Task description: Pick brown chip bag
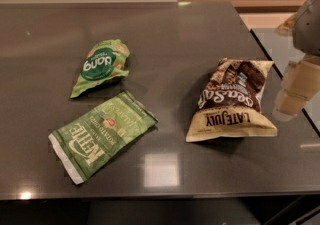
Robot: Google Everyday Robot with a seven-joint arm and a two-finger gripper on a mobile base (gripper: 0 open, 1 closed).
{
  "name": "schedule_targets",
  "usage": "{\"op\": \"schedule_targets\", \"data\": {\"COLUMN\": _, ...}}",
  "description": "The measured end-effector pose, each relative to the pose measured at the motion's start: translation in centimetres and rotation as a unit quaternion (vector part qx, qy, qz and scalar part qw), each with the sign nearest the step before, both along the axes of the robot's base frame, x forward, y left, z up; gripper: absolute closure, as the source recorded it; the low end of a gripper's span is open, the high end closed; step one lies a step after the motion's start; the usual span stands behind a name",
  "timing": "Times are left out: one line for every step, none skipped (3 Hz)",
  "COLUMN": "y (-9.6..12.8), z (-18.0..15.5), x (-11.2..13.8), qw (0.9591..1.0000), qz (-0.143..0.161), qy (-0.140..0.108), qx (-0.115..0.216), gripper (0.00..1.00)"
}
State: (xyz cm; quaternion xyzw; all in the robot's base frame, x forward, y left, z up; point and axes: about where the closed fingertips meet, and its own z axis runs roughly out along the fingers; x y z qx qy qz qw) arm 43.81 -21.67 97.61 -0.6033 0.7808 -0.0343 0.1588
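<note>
Just right of the brown chip bag point(231, 100) in view hangs the gripper point(291, 101), apart from it. Bag's long axis runs far-to-near. Gripper's state: open.

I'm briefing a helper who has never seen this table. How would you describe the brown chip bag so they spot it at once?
On the dark table, look right, where the gripper hangs near the edge. The brown chip bag lies beside it: puffy, dark brown with a cream band reading LATE JULY, while the dang bag and Kettle bag on the left are green.
</note>
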Motion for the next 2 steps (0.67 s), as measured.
{"op": "schedule_targets", "data": {"y": 0.00, "z": 0.00, "x": 0.00, "qw": 1.0000, "qz": 0.000, "qy": 0.000, "qx": 0.000, "gripper": 0.00}}
{"op": "schedule_targets", "data": {"y": 0.53, "z": -0.46, "x": 0.55, "qw": 0.9999, "qz": 0.010, "qy": 0.011, "qx": -0.001, "gripper": 0.00}}
